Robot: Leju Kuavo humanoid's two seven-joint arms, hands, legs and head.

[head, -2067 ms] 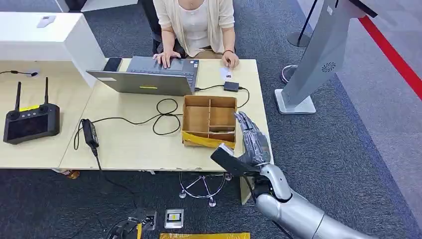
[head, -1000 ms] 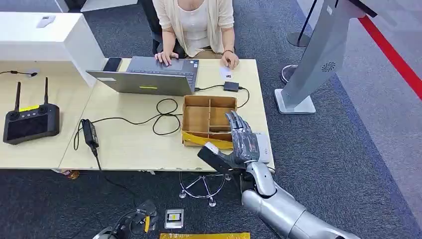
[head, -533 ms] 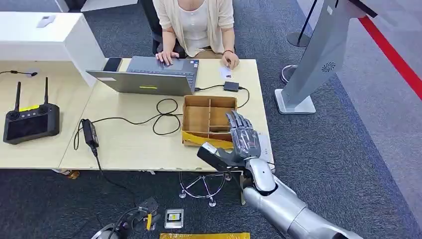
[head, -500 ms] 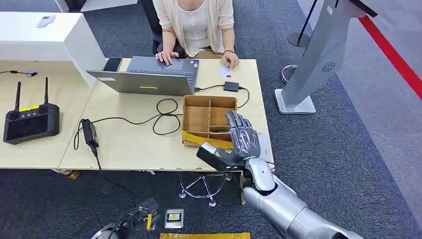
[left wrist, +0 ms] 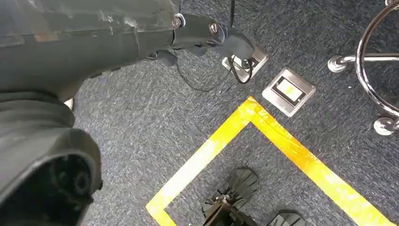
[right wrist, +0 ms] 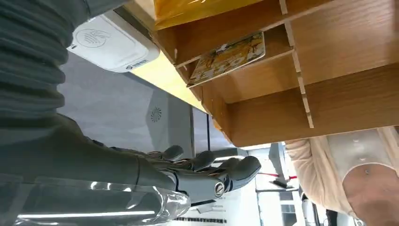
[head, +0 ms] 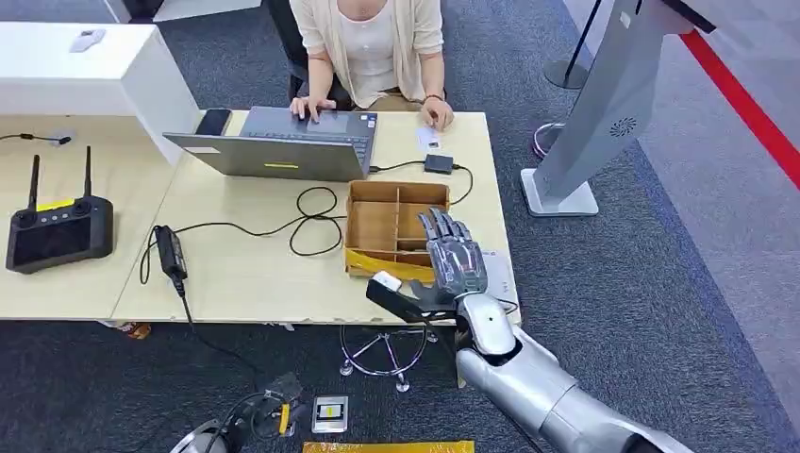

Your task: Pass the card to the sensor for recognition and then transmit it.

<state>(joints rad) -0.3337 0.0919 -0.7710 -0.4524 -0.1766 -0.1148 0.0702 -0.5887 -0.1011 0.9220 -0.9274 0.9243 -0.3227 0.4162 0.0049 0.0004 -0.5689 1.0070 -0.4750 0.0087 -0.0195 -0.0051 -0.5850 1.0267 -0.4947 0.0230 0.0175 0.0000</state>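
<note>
Head view light: bright, even, from overhead; soft short shadows under the counter [head: 255, 274] edge and the laptop [head: 274, 156].
Glare: pale sheen on the silver arm [head: 538, 392].
Sharpness: head view crisp across the frame.
Right wrist view: near robot hand [right wrist: 207, 176] dark and soft; wooden box [right wrist: 301, 84] warm and clear.
Left wrist view: carpet [left wrist: 141, 122] sharp; near grey cover [left wrist: 42, 155] dim, blurred.

Yellow floor tape [left wrist: 263, 127] forms a corner on grey carpet [left wrist: 141, 127], beside a metal floor socket [left wrist: 288, 91].

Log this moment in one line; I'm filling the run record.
right hand: open, over box | card: in box slot, not held | sensor: beside box
</note>
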